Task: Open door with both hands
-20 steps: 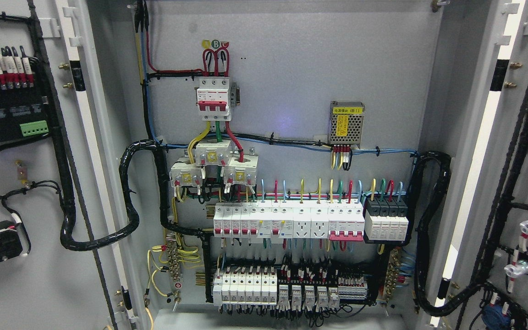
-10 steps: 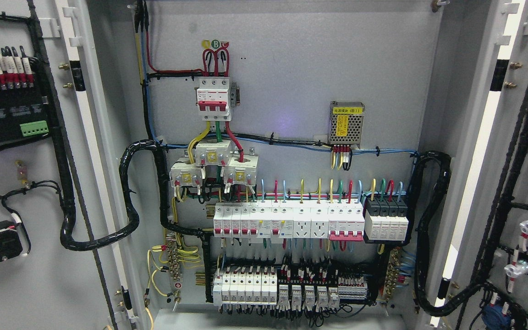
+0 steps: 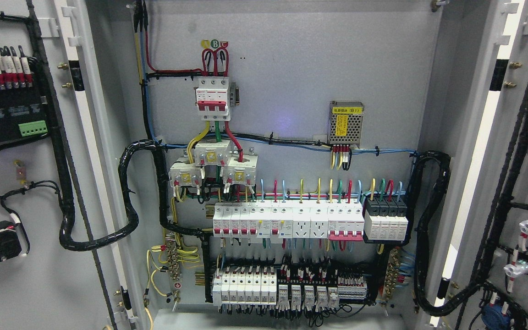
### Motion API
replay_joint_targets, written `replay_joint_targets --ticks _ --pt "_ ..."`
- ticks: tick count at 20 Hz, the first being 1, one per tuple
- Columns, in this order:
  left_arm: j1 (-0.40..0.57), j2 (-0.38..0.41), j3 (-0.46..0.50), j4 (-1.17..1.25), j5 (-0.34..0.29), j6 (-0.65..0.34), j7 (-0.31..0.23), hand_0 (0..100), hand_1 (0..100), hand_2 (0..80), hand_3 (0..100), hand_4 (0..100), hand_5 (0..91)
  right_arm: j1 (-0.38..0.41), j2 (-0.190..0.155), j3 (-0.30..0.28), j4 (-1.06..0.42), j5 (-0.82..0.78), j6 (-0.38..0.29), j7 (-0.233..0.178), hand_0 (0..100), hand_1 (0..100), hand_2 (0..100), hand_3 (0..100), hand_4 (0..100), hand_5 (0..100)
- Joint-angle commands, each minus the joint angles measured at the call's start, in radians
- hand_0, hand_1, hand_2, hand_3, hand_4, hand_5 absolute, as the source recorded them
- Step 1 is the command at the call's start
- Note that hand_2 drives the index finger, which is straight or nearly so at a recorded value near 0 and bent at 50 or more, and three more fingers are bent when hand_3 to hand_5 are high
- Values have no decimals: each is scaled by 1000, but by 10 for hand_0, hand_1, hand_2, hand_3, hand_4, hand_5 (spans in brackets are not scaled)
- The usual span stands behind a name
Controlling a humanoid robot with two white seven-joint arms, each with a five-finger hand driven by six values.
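Observation:
Both doors of a grey electrical cabinet stand swung wide. The left door (image 3: 39,284) shows its inner face with a black terminal block and a wire loom. At the picture's right edge the right door (image 3: 527,165) also shows its inner side, with black cable runs and small white fittings. Between them the cabinet's back panel (image 3: 291,68) is fully exposed. Neither of my hands nor any arm shows in the head view.
On the back panel sit a red-and-white main breaker (image 3: 213,98), a meshed power module with a yellow label (image 3: 345,123), a row of white breakers (image 3: 287,221) and a lower terminal row (image 3: 287,286). Thick black cable bundles (image 3: 129,197) loop to each door.
The whole view has shifted a few pixels to the left and slightly upward; nothing in the cabinet itself has moved.

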Motion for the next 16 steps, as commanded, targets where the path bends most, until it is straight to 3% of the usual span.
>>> replay_joint_targets --ticks 1,4,8,13,16 --pt "-50 -135 4 369 -41 43 20 120 389 0 0 0 0 -24 11 0 93 32 13 -19 48 0 0 0 0 0" --pt "-50 -135 88 398 -101 72 27 120 389 0 0 0 0 -53 8 0 128 34 14 -27 48 0 0 0 0 0" --pt "-50 -135 237 418 -276 74 28 120 389 0 0 0 0 -61 9 -3 131 34 16 -61 48 0 0 0 0 0" --pt "-50 -134 285 427 -294 137 30 120 389 0 0 0 0 -73 9 -4 129 34 16 -62 48 0 0 0 0 0" --pt "-50 -134 360 427 -360 154 63 120 389 0 0 0 0 -76 6 -4 131 34 16 -62 48 0 0 0 0 0"
